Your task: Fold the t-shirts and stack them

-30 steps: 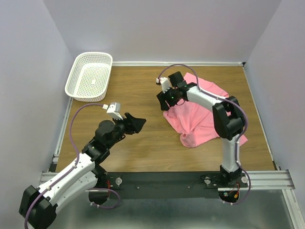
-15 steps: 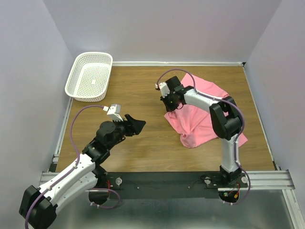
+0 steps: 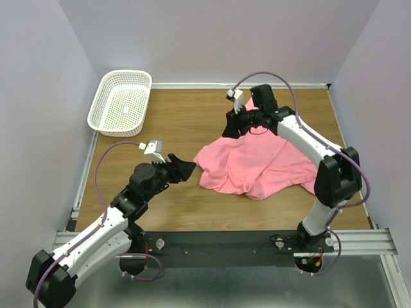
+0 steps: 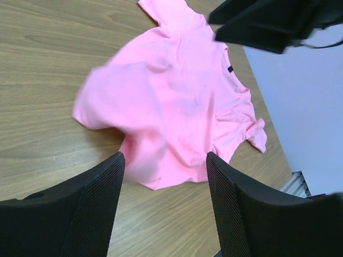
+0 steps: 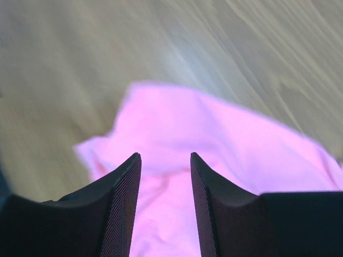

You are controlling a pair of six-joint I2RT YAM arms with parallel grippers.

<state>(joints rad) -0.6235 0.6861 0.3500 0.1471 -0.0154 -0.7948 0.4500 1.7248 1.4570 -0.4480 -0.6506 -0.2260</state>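
Shirt lies rumpled, part spread, right of centre. Left gripper hovers just beside its left edge, jaws wide, empty. Right gripper over far edge, jaws part open, gripping nothing we can see. We'd pinch both shoulders, pull flat before folding.

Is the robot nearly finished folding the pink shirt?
Not nearly. Nothing looks folded: the pink t-shirt lies rumpled and spread on the table. Both hands are open: the right hand hovers over its far edge, and the left hand hangs beside its left edge. Flattening, folding and stacking are all left.
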